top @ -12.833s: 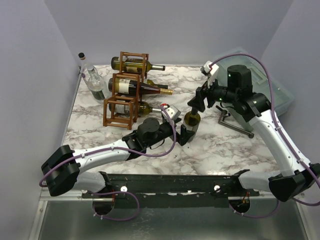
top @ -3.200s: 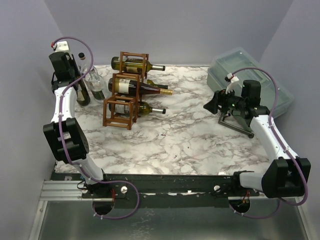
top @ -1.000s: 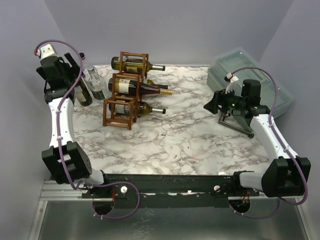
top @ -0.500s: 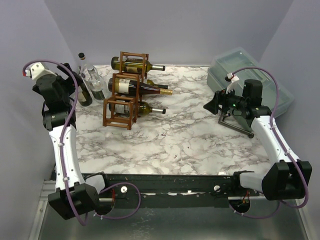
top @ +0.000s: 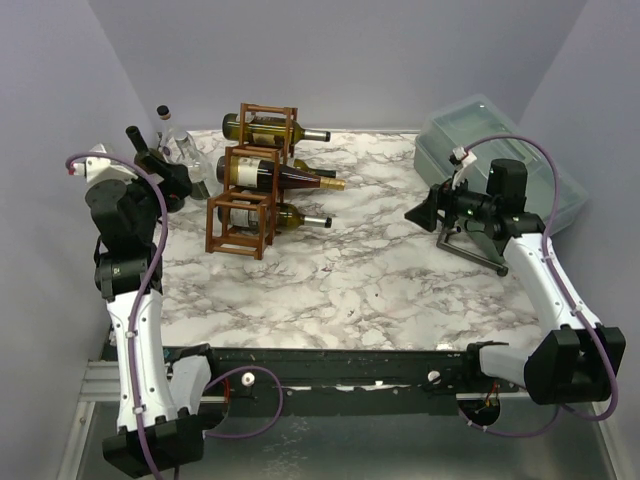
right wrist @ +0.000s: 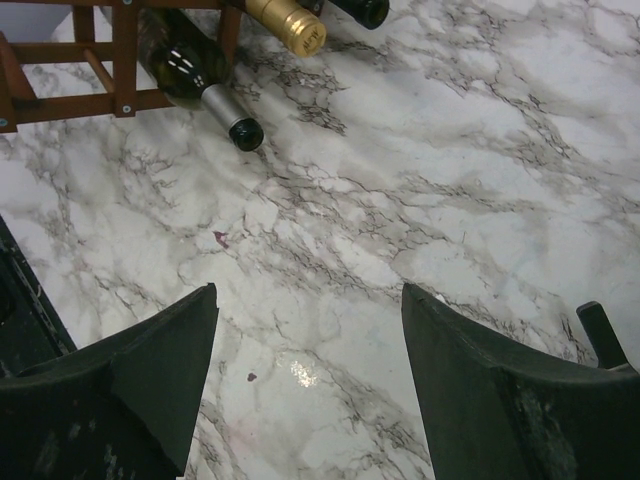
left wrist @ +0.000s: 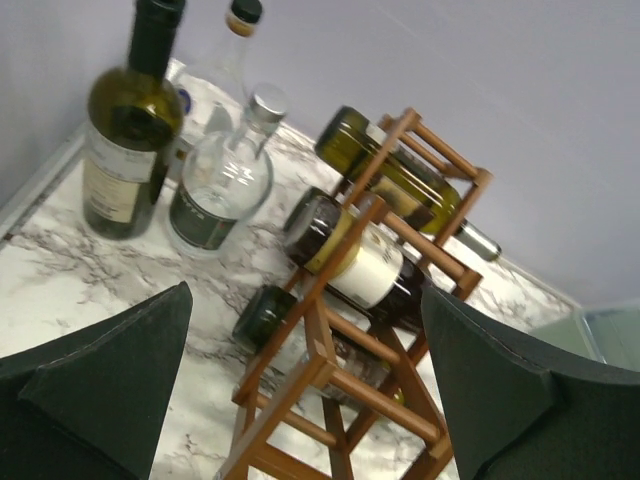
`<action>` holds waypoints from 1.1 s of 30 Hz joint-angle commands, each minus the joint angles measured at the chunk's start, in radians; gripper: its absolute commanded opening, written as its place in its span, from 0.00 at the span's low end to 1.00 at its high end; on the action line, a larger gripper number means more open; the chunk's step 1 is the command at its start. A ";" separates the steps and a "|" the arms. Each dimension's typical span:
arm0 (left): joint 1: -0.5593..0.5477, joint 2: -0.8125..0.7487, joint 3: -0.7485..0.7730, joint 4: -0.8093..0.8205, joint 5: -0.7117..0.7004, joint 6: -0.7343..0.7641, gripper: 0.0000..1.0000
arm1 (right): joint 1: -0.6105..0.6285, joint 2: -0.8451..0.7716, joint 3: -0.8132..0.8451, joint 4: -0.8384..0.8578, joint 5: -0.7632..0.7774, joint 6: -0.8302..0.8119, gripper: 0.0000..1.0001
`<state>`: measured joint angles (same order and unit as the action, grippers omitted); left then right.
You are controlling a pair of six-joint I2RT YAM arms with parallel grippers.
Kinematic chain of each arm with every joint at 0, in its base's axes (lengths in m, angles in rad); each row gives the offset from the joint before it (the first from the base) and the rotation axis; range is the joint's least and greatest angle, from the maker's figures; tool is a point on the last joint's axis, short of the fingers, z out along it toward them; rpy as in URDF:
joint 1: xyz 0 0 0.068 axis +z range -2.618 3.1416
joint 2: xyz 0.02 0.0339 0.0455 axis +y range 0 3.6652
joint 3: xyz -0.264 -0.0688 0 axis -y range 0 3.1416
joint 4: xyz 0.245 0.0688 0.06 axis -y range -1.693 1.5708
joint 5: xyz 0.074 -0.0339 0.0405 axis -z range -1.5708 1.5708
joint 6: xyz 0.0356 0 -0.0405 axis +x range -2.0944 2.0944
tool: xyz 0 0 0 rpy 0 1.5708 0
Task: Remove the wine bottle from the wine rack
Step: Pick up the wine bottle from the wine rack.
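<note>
Raised and turned since a moment ago, the left claw [left wrist: 305, 290] now hangs wide open and empty near the left side of the wine rack [left wrist: 320, 350] — seemingly the approach to a pick — while the right claw [right wrist: 308, 290], part open and holding nothing, hovers over the counter [right wrist: 420, 200] on the neck side. 4 bottles lie in the rack, butts toward the left claw: the lowest wine bottle [left wrist: 262, 315] nearest, the labelled bottle [left wrist: 360, 270] above, another behind it, the top bottle [left wrist: 385, 170] farthest. Next, I judge, it must line up on 1 and draw it out lengthwise.
</note>
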<state>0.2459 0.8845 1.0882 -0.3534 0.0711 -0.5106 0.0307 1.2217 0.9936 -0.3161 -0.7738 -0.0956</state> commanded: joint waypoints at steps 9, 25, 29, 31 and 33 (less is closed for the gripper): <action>-0.003 -0.155 -0.238 0.174 0.400 0.043 0.99 | -0.005 0.007 -0.026 0.023 -0.217 -0.095 0.78; 0.006 -0.263 -0.357 0.315 0.465 0.059 0.99 | 0.101 0.395 0.557 -0.295 -0.171 -0.473 0.93; 0.008 -0.281 -0.383 0.315 0.444 0.058 0.99 | 0.186 0.570 0.859 -0.395 -0.064 -0.548 0.96; 0.008 -0.290 -0.399 0.315 0.426 0.061 0.99 | 0.232 0.646 0.997 -0.442 -0.036 -0.599 0.97; 0.007 -0.300 -0.407 0.314 0.414 0.069 0.99 | 0.269 0.703 1.084 -0.455 -0.017 -0.678 0.99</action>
<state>0.2478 0.6071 0.7097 -0.0643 0.5037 -0.4553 0.2283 1.8385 1.9121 -0.6617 -0.8749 -0.6159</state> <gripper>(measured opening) 0.987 0.982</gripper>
